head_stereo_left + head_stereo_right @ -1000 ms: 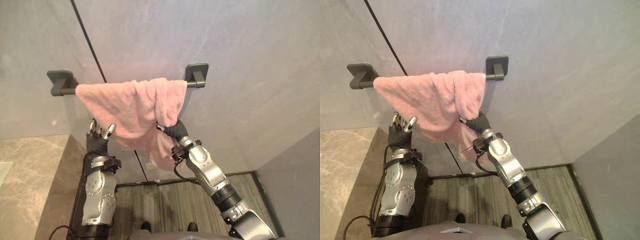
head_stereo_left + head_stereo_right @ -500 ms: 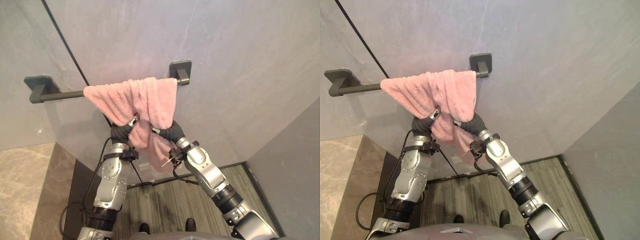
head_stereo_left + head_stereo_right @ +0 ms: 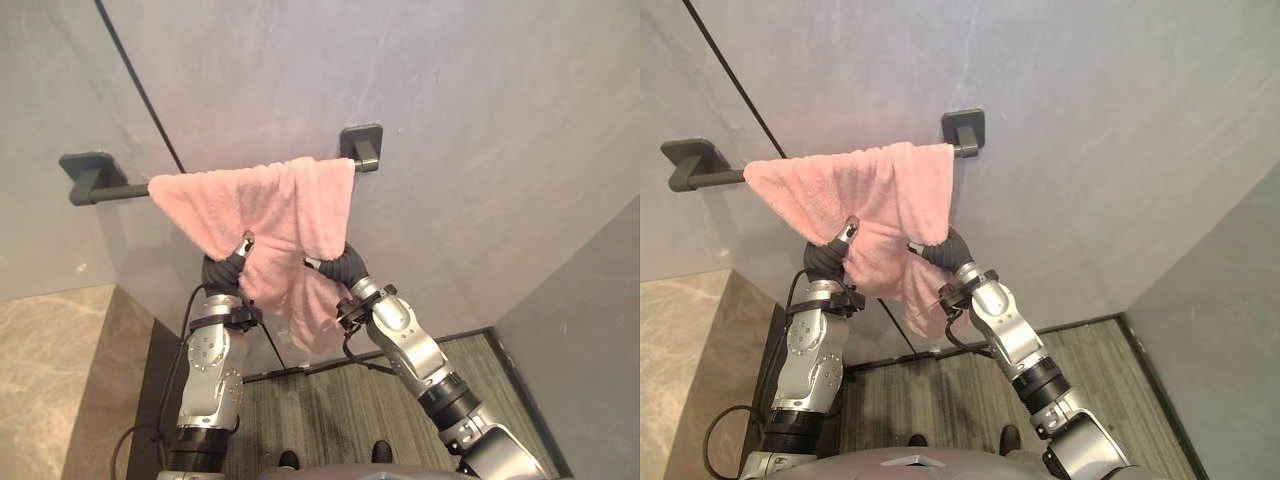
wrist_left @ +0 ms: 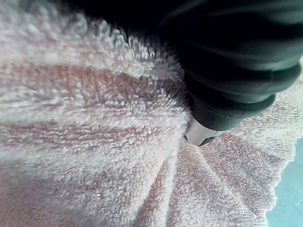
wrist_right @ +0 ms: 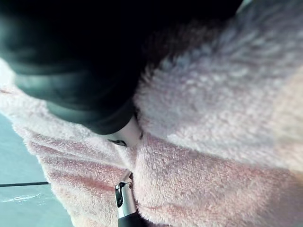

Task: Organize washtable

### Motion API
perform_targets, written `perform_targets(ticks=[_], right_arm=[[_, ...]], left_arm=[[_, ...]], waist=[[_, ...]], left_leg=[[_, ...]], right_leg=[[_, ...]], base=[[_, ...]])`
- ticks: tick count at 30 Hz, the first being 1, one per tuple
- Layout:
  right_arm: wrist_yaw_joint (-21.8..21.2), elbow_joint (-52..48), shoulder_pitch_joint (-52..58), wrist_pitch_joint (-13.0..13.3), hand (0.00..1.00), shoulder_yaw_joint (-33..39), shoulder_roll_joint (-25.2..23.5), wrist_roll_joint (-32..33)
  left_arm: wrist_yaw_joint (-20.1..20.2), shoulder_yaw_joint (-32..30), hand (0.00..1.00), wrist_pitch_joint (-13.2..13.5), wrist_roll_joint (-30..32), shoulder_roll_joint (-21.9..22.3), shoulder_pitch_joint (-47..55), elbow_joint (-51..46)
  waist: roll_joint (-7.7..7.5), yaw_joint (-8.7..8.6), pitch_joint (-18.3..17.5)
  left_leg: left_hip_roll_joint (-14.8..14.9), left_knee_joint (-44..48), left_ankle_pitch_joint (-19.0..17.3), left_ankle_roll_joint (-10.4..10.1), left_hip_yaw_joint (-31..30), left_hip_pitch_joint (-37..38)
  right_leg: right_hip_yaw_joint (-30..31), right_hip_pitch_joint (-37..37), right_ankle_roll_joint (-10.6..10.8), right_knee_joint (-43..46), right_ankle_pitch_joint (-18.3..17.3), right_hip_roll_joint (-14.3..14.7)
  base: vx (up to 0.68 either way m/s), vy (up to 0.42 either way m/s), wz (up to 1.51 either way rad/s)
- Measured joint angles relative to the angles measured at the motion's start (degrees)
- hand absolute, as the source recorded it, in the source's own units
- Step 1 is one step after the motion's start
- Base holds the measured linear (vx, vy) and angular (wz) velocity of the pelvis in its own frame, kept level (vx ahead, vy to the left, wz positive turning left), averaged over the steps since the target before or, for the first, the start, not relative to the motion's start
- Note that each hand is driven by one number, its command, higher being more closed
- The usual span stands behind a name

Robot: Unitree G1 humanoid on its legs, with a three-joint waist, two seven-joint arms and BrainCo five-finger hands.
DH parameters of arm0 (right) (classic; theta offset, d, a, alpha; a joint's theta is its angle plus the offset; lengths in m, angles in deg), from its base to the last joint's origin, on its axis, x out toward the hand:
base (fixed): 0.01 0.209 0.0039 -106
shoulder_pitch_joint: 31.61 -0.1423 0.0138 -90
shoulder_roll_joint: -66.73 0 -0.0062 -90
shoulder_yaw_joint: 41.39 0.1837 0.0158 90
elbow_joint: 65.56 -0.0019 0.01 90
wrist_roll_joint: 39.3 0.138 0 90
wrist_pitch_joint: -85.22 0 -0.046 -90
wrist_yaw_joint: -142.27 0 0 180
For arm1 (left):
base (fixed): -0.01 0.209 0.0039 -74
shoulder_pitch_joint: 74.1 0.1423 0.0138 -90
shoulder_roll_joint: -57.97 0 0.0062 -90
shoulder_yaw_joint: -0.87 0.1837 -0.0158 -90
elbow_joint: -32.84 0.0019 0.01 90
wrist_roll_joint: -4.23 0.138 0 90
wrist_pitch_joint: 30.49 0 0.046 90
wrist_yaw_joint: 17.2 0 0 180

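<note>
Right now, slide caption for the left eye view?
Left robot hand and right robot hand reach into a pink towel draped over a dark wall bar.

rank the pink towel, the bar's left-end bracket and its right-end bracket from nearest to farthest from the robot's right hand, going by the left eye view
1. pink towel: draped over the bar; the right hand is buried in its hanging folds.
2. right-end bracket: on the wall just above that hand.
3. left-end bracket: far across, on the robot's left.
</note>
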Motion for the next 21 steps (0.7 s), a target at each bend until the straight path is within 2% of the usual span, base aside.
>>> perform_targets(ticks=[6, 17, 21], right_arm=[[-0.36, 2.31, 0.10, 0.05, 1.00, 3.24, -2.15, -2.28], [-0.36, 4.49, -1.12, 0.01, 1.00, 6.89, -2.22, -4.46], [-0.27, 5.15, -1.65, -0.02, 1.00, 8.24, -2.22, -4.44]], left_arm=[[1.10, -1.31, 1.00, -0.51, 2.17, 0.91, 0.07, 0.04], [2.62, -1.31, 1.00, -1.40, 3.35, 1.05, -1.29, 1.92], [2.64, -1.33, 1.00, -1.82, 3.33, 2.33, -2.54, 2.63]], waist=[[-0.02, 0.04, -0.01], [-0.27, 0.48, -0.16], [-0.58, 1.09, -0.16]], left_leg=[[-0.07, 0.00, 0.40, 0.02, -0.95, 0.01], [-0.10, 0.01, 0.36, 0.07, -1.63, -0.40], [-0.15, 0.02, 0.33, 0.12, -2.09, -0.53]], right_leg=[[-0.81, 0.48, -0.10, 0.00, 0.07, -0.07], [-0.61, 0.36, 0.18, 0.00, -0.16, -0.11], [-0.50, 0.29, 0.36, 0.00, -0.56, -0.12]], base=[[0.00, -0.003, 0.08], [0.00, 0.003, 0.02], [0.00, 0.000, 0.00]])
